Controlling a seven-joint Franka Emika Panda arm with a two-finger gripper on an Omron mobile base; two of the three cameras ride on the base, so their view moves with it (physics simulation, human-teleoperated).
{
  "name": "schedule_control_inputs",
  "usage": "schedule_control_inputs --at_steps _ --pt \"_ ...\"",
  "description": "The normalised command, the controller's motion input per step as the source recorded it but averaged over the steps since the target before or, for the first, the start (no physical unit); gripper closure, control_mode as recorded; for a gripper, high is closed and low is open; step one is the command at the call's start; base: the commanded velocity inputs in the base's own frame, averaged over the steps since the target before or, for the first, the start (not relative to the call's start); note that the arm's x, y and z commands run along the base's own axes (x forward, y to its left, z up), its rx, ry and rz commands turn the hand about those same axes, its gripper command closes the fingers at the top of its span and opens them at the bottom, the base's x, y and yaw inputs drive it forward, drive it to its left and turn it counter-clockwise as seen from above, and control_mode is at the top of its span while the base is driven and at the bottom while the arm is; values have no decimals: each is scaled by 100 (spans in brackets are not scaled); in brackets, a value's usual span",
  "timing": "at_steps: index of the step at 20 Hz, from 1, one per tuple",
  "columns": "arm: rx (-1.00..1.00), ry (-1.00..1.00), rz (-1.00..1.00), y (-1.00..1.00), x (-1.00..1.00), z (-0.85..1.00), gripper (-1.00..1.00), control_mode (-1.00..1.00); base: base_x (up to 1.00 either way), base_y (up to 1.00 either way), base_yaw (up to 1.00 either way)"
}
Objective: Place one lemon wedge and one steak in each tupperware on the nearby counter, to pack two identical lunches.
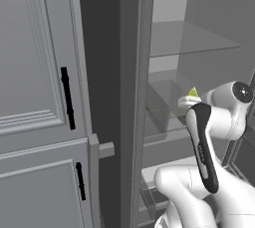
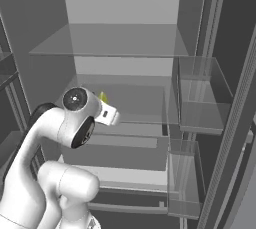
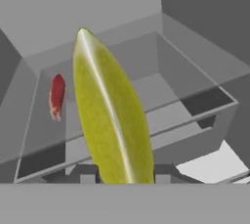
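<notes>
Lemon wedge (image 3: 111, 115) stands lengthwise, tip away.

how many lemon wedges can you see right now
1: the lemon wedge is clamped in the gripper, held up in front of the fridge drawer. A second one may be hidden elsewhere.

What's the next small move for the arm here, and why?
Probably draw the hand straight back out of the open fridge. The pincer is shut on the yellow-green lemon wedge, which stands lifted clear in front of the clear fridge drawer, so the pick looks done. The small red-pink steak slab lies in that drawer for a later trip.
</notes>
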Motion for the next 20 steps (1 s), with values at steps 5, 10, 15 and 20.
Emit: schedule_control_inputs --at_steps 5,10,15,20 --pt "0 3 -3 -31 -40 18 100 100 -60 -47 0" --pt "0 0 0 0 0 0 100 100 -100 -34 17" --pt "0 0 0 0 0 0 100 100 -100 15 51" --pt "0 0 0 0 0 0 100 100 -76 54 72"
